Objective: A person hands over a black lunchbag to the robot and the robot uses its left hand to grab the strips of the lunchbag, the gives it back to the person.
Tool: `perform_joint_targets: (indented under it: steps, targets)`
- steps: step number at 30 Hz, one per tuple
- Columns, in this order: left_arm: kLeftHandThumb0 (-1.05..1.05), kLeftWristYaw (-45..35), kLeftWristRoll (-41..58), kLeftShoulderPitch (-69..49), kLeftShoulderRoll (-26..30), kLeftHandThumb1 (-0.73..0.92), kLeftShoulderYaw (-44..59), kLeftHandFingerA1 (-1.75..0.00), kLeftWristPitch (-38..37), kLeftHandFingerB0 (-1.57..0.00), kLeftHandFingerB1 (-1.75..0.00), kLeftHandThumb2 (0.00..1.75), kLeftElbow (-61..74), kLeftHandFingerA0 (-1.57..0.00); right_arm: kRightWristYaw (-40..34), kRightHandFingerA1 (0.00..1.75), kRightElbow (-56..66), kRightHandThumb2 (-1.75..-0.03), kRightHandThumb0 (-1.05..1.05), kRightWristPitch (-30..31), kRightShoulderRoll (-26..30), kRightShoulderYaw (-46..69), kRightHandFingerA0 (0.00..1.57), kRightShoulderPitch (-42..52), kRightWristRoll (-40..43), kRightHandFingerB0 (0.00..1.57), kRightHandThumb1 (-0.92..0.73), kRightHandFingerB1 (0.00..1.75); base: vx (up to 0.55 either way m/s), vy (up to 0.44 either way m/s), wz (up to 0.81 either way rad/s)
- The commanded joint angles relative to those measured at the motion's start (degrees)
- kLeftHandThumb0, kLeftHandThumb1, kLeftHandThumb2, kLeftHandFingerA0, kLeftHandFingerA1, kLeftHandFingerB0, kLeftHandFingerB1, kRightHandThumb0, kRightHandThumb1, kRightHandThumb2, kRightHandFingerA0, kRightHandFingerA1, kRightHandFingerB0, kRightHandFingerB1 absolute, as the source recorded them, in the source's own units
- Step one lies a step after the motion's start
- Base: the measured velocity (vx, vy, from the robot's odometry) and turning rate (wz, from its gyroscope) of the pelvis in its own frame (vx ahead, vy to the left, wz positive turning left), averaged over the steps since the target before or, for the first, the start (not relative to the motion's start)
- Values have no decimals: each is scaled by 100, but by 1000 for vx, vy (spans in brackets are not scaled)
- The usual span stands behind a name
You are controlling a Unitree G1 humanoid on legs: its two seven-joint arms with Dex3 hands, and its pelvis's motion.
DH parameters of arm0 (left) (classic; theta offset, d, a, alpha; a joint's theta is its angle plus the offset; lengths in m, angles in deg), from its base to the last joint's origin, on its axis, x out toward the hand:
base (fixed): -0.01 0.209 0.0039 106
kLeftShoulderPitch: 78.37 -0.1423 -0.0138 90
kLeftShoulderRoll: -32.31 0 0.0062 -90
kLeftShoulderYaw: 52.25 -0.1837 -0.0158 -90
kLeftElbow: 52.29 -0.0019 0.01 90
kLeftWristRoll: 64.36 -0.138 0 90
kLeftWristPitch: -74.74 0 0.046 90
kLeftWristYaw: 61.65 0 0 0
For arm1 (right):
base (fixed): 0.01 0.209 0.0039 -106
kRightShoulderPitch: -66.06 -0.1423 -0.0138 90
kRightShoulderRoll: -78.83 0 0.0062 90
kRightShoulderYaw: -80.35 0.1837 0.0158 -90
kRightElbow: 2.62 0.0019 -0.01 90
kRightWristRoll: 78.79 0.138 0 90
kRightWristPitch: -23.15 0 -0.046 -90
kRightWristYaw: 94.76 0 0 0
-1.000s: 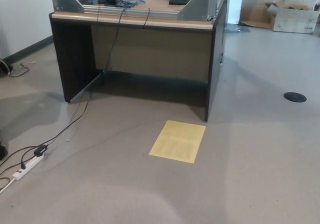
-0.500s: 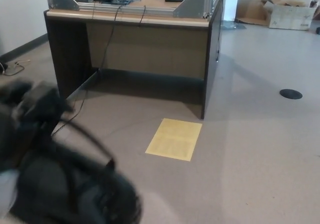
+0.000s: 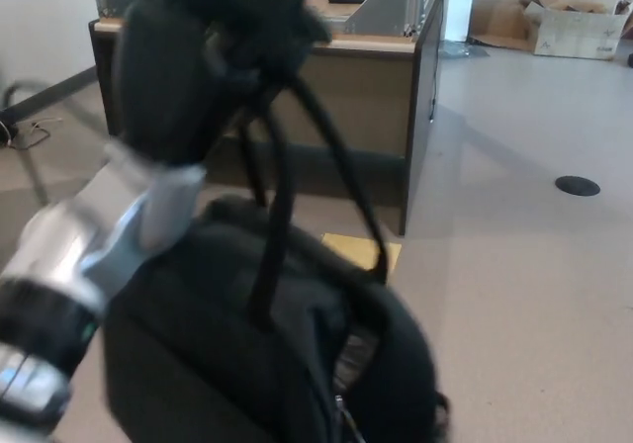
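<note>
Left hand (image 3: 203, 52), low at frame edge 0.5 s ago, now raised w/ fingers (image 3: 272, 13) closed round straps (image 3: 287, 156); lunchbag (image 3: 267, 334) hangs just below fingers, off floor (image 3: 524, 295). Grab looks done; hand-back to person remains, nobody in view

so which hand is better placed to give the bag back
Left. The left hand is raised and closed around the straps, with the bag hanging below it. The right hand is not in view, so it would have to take the bag over first.
</note>
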Motion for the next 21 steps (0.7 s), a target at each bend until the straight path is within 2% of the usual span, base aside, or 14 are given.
perform_joint_targets:
  steps: [1,3,4,5,6,7,8,9,12,13,14,15,16,21]
  targets:
    - [-28,-117,-139,770,-286,44,-238,-139,364,-74,-100,85,-567,-124,5,56,31,-62,-37,44,42,-9,81,-135,18,32,-68,32,0,0,0]
    - [-25,-74,-188,989,-422,44,-364,-138,446,-76,-99,86,-789,-123,61,53,3,-61,-37,65,26,-3,79,-189,53,32,-68,32,0,0,0]
    - [-21,-75,-181,1041,-458,60,-400,-173,455,-74,-106,59,-849,-93,76,52,-10,-61,-37,62,19,3,75,-204,66,32,-68,31,0,0,0]
    - [-21,-86,-174,1099,-506,60,-442,-173,472,-74,-106,59,-914,-93,96,52,-25,-61,-37,60,9,12,75,-221,84,32,-68,31,0,0,0]
    - [-29,-49,-236,1242,-642,46,-543,-138,577,-77,-95,89,-1047,-126,119,52,-66,-60,-38,66,7,9,75,-256,86,32,-68,31,0,0,0]
    - [-30,4,-277,1292,-680,45,-593,-138,653,-77,-97,88,-1093,-126,113,52,-68,-60,-38,74,13,4,75,-268,77,32,-68,31,0,0,0]
    - [-30,71,-330,1336,-714,45,-647,-138,751,-77,-97,88,-1131,-126,101,52,-63,-60,-38,86,21,-4,75,-281,64,32,-68,31,0,0,0]
    - [-23,49,-283,1361,-768,61,-668,-173,707,-72,-120,58,-1172,-95,107,52,-41,-62,-38,85,22,-10,76,-283,60,32,-68,32,0,0,0]
    - [-15,-76,-111,1342,-902,61,-701,-174,543,-69,-128,60,-1171,-94,91,51,16,-61,-39,123,27,-38,74,-315,26,32,-68,31,0,0,0]
    - [-21,-61,-121,1308,-944,60,-717,-172,568,-73,-104,58,-1112,-87,62,50,26,-60,-38,166,25,-47,72,-330,11,33,-67,31,0,0,0]
    - [-21,-44,-138,1278,-983,60,-733,-172,612,-73,-104,58,-1056,-87,34,50,33,-60,-38,202,21,-54,72,-341,0,33,-67,31,0,0,0]
    - [-27,-14,-172,1256,-1014,57,-759,-168,652,-81,-70,59,-1005,-90,23,50,43,-60,-38,197,28,-68,73,-341,-15,33,-67,31,0,0,0]
    - [-31,8,-211,1238,-1033,55,-788,-164,711,-85,-61,60,-962,-92,-6,50,51,-60,-39,199,39,-95,73,-347,-52,33,-68,31,0,0,0]
    - [-32,-95,-181,1101,-1058,53,-847,-164,789,-84,-65,56,-805,-93,8,50,74,-60,-40,186,62,-138,73,-362,-64,32,-68,31,0,0,0]
